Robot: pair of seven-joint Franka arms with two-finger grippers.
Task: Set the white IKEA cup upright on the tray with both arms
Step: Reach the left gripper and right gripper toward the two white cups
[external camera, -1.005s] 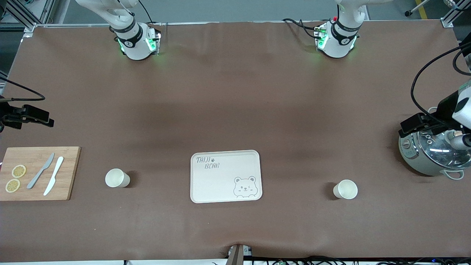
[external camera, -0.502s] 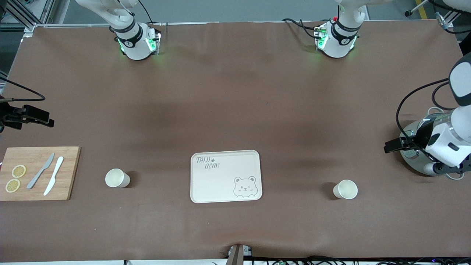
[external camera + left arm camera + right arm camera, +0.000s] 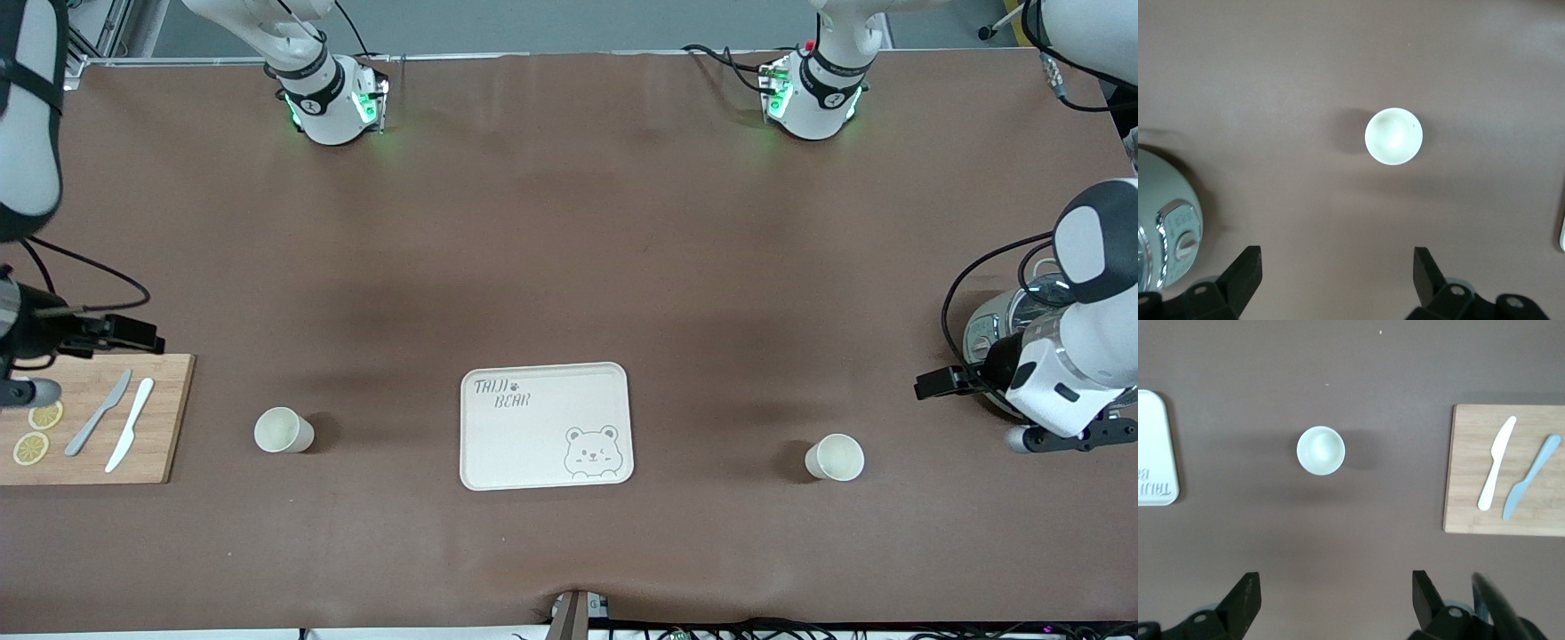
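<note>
Beside the tray (image 3: 545,426), two upright cups (image 3: 835,457) (image 3: 284,430) | left gripper (image 3: 1337,279), right gripper (image 3: 1335,597) spread wide, empty | risk: a finger descending onto a rim tips a cup

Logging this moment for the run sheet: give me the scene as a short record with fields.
tray: cream tray mid-table, nothing on it
cups: two white cups standing upright on the table, one toward the right arm's end, one toward the left arm's end
left end effector: open, over bare table beside the silver cooker, holding nothing
right end effector: open, above the table by the wooden cutting board, holding nothing
cutting board contents: grey knife, white knife, two lemon slices
task progress: no cup gripped yet
</note>
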